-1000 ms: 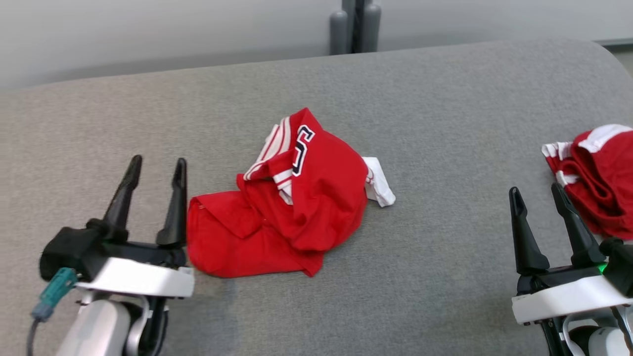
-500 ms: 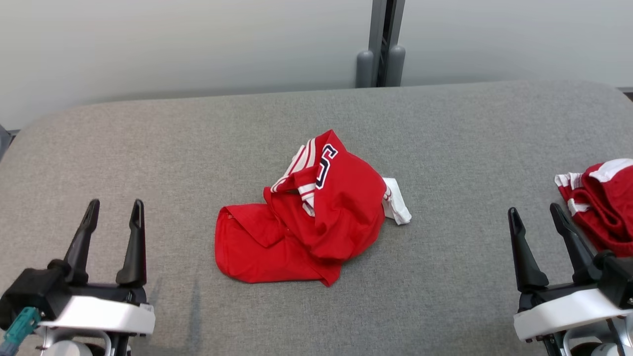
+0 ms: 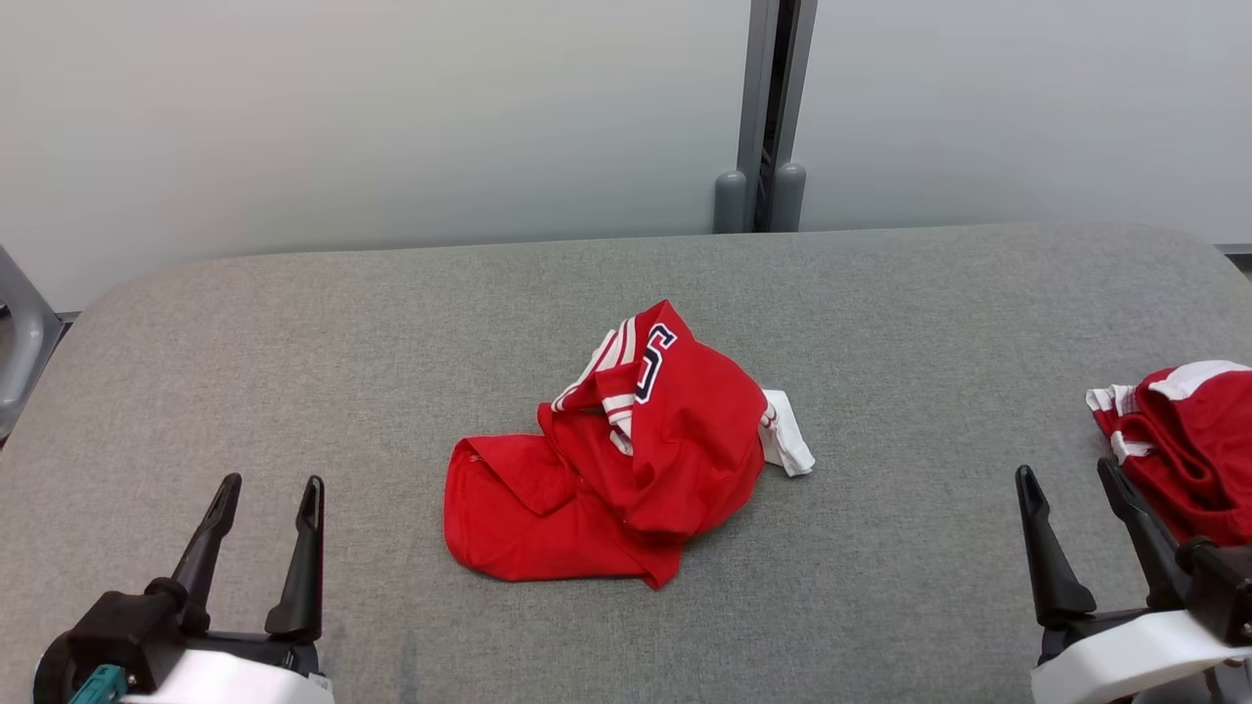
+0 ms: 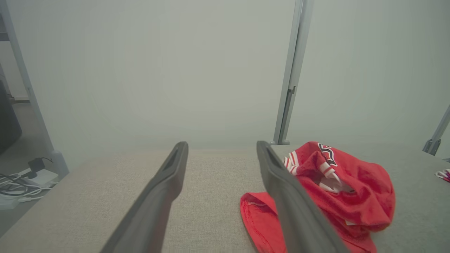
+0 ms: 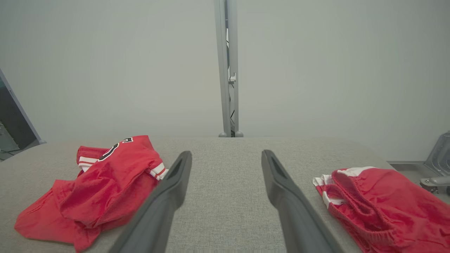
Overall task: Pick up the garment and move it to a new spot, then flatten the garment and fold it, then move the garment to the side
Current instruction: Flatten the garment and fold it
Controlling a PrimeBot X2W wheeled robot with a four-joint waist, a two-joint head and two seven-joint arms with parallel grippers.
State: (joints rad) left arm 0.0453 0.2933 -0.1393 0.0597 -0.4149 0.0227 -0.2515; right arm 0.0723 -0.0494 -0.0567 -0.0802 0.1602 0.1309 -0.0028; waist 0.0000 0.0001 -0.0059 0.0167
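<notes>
Left end effector (image 3: 272, 482): fingers spread wide, nothing between them; sat at lower left of the head view, over the grey desk (image 3: 880, 323), fingertips pointing toward the far wall.
Garment (image 3: 626, 460): red jersey with white striped trim and a dark numeral, crumpled in a heap at mid-desk; lay to the right of the left end effector and clear of it, no contact.
Right end effector (image 3: 1066, 467): jaws wide apart, empty; sat at lower right, well apart from the garment, which lay to its left.
Second red garment (image 3: 1184, 440): bunched at the desk's right edge, just beside the right end effector's outer finger.
Change from a second earlier: the head view had tilted up, showing more wall and the grey post (image 3: 768, 108). The left end effector had stood right against the garment's left edge; a gap of bare desk now separated them. The heap's shape was unchanged.
</notes>
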